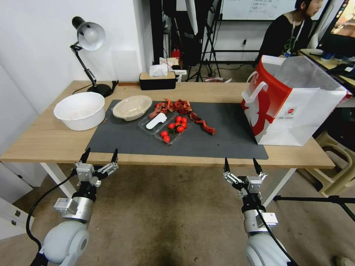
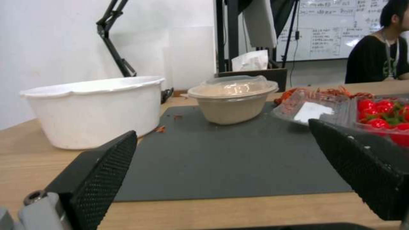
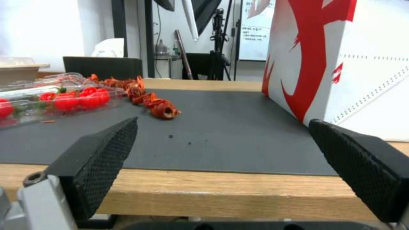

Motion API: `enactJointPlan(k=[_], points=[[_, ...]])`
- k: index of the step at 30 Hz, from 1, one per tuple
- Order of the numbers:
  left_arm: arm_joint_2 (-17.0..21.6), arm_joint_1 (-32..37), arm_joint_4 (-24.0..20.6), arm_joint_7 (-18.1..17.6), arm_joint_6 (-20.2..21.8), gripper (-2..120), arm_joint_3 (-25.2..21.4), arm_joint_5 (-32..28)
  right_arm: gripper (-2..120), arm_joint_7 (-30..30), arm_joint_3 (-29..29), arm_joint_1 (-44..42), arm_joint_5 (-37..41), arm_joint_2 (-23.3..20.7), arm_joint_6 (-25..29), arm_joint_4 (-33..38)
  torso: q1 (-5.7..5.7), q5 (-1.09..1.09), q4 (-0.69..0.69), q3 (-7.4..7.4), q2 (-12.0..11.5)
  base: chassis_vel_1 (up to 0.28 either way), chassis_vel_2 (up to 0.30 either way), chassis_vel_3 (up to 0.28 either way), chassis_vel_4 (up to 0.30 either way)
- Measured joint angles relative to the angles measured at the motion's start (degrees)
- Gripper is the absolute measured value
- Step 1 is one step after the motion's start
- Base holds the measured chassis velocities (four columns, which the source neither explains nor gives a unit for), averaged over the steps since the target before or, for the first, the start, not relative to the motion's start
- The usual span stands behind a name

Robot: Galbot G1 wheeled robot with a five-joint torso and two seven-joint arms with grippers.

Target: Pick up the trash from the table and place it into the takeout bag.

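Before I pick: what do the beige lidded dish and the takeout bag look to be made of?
The beige dish looks like matte moulded fibre or paper pulp, dull and opaque, under a glossy clear plastic lid that shows glare. The takeout bag looks like stiff, smooth coated paper: sharp folded creases, flat printed panels, standing upright unaided.

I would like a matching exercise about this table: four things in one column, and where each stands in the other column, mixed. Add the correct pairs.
Things
1. white bowl
2. beige lidded dish
3. tray of cherry tomatoes
4. takeout bag

Places
A. middle of the grey mat
B. right end of the table, partly on the mat
C. bare wood, left of the mat
D. far left corner of the mat

Pairs: 1-C, 2-D, 3-A, 4-B

The left hand and right hand hover open before the table's near edge.
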Motion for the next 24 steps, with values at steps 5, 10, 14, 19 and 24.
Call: enactJointPlan(k=[5,10,14,19,24], points=[[-0.39,1.14,-0.03,-0.03,-0.9,100,-0.52,0.68,100,0.03,0.1,-0.16,0.0,0.0,0.04,0.09,0.01,0.01,-0.02,0.0,0.0,0.0,0.0,0.0,0.0],[-1.73,3.94,-0.21,-0.06,-2.48,100,-1.31,1.75,100,0.13,0.16,-0.36,0.0,0.08,0.11,0.17,0.01,0.01,0.0,0.0,0.0,0.0,0.0,0.0,0.0],[-2.95,7.52,-0.4,-0.14,-4.42,100,-2.91,3.2,100,0.2,0.07,-0.4,0.0,0.47,0.11,0.24,0.01,0.0,-0.01,0.0,0.0,0.0,0.0,0.0,0.0],[-3.56,8.55,0.48,-0.19,-6.05,100,-2.97,3.99,100,0.21,-0.11,-0.37,-0.02,0.59,0.11,0.15,0.01,0.01,-0.01,0.0,0.0,0.0,0.0,0.0,0.0],[-3.71,8.79,1.05,-0.2,-6.79,100,-2.89,4.29,100,0.17,-0.27,-0.44,-0.14,0.87,0.18,-0.01,0.01,0.0,-0.01,0.0,0.0,0.0,0.0,0.0,0.0]])
